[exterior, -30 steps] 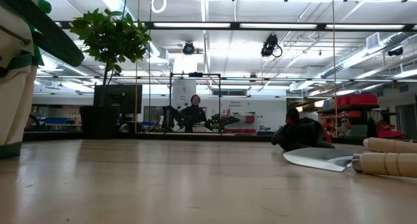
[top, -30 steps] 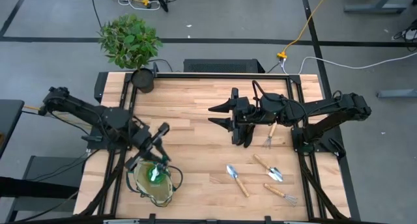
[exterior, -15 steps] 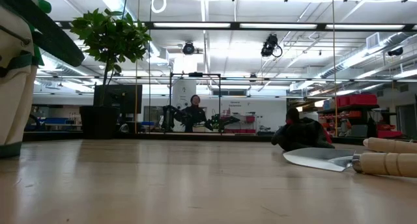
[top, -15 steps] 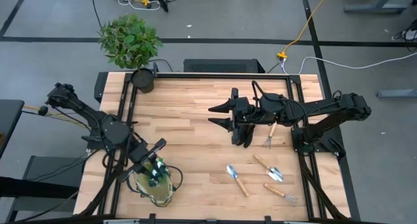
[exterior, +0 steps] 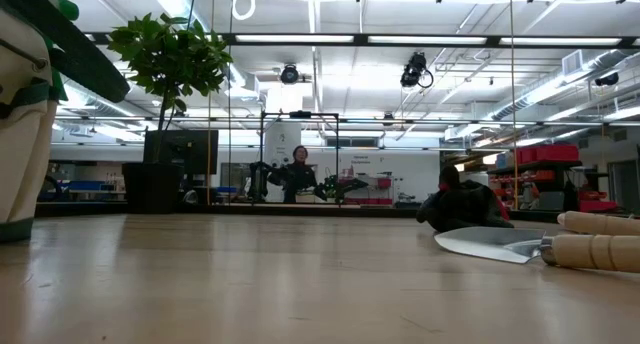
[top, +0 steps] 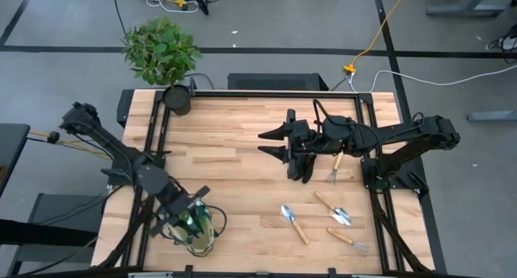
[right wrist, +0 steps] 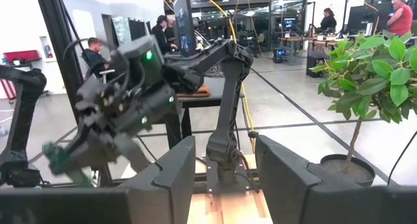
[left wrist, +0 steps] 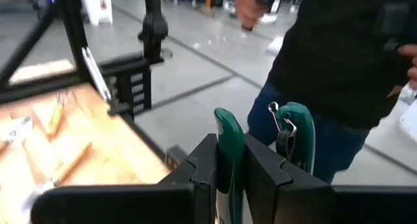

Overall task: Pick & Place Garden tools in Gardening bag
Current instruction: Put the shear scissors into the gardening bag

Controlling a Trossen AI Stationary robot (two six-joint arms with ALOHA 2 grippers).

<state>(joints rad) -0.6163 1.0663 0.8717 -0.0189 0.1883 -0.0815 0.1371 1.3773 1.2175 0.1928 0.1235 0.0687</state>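
My left gripper [top: 192, 212] is low over the beige canvas bag [top: 198, 236] at the table's near left and is shut on green-handled pruning shears [left wrist: 229, 138]. Green shows inside the bag's mouth [top: 188, 221]. The bag's side fills the left edge of the low view [exterior: 22, 124]. My right gripper [top: 279, 145] is open and empty above the middle of the table. Two trowels [top: 294, 222] [top: 334, 208] and a hand fork [top: 349, 240] lie flat at the near right. Another fork [top: 334, 168] lies partly under the right arm. My left gripper pinches one green handle of the shears [left wrist: 228, 129] between its two fingers. The handle's rounded end sticks out past the fingertips. The second handle [left wrist: 298, 129], with a metal clip, stands free beside the outer side of one finger. The blades are hidden behind the gripper.
A leafy plant in a black pot [top: 177, 98] stands at the far left corner. A person [left wrist: 339, 68] stands just past the table's near edge, beyond the left gripper. A trowel blade [exterior: 490, 244] and wooden handles [exterior: 598, 250] lie close to the low camera.
My left gripper has gone toward the table's near edge and down, from beside the bag to low over its mouth, carrying the shears. The right arm has kept still.
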